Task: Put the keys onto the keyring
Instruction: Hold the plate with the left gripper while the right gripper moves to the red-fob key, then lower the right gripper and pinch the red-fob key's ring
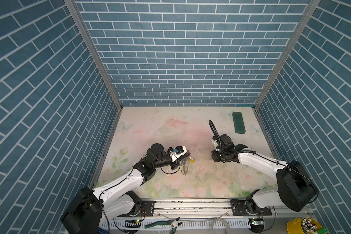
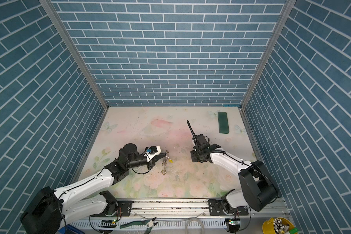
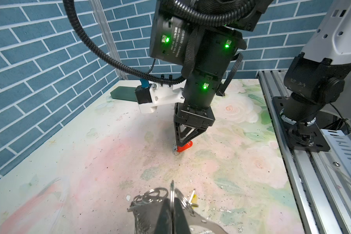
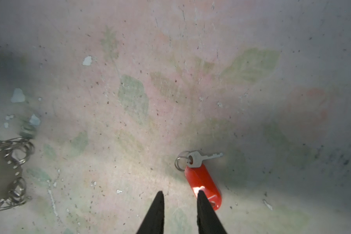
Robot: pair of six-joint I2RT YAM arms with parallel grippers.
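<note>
Pick step: your left fingers (image 3: 163, 216) clamp the keyring (image 3: 172, 194) lower centre, right fingers (image 4: 156, 212) stand narrowly apart, one tip over the red key (image 4: 204, 182) on the bench (image 4: 190, 81); next, straddle its tag and close.

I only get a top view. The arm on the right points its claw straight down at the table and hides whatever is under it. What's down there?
Observer: A red key lies flat on the table, right at the claw's tips.
Operator: Has the claw grabbed it?
Observer: No. The right gripper is open. One fingertip overlaps the end of the red tag, and nothing sits between the two fingers.
Operator: And the other claw, is it actually holding that hoop?
Observer: Yes. The left wrist view shows the left gripper shut on the edge of the keyring.
</note>
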